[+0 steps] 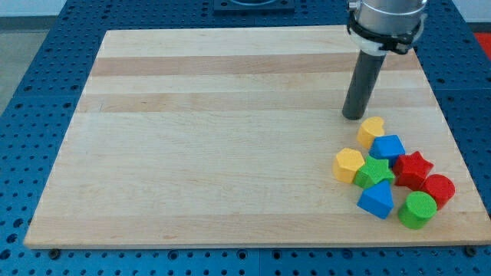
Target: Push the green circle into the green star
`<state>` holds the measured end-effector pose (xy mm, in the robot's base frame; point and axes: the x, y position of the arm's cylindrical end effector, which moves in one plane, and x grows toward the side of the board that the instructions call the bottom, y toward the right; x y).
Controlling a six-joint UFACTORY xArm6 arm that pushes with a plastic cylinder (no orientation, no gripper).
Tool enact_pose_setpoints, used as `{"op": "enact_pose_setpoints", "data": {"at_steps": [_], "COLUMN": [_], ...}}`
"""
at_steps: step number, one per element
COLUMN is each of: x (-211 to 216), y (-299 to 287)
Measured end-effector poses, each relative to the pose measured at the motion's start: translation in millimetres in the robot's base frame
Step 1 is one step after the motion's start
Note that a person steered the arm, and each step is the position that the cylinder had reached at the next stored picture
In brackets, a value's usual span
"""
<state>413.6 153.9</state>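
My tip (354, 116) is down on the wooden board (215, 138), near its right edge, about halfway between the top and bottom edges. No gripper on this rig, just a bare rod; it holds nothing and touches no block right now.

All blocks sit in one tight cluster toward the bottom-right corner. Green circle (417, 209) is the cluster's lowest block, near the bottom edge. Green star (374, 172) lies up and to the view's left of it, in the middle of the pack.

Key relation: the circle is on the far side of the cluster from my tip. The straight line from tip to circle runs across the yellow heart (371, 130), blue block (388, 146) and red star (413, 168). So no direct approach.

Push direction needed: toward the view's upper left, from circle to star. That means my tip has to end up at the circle's lower-right side, between it and the bottom-right corner. Best guess is a route around the right edge side of the cluster.

Obstacles:
- Red circle (439, 188) sits just beside the green circle, up and right, looks touching.
- Blue triangle-ish block (376, 200) sits at the circle's left, just below the star; looks partly in the push lane.
- Yellow hexagon (348, 164) is at the star's left and may get shoved.

Gap circle-to-star is short, so a short push should do. Risk: the circle glances off the blue block.
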Motion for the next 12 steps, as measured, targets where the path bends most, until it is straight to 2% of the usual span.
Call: {"op": "enact_pose_setpoints", "data": {"at_steps": [7, 11, 12], "x": [-10, 7, 22], "y": [74, 98, 111]}}
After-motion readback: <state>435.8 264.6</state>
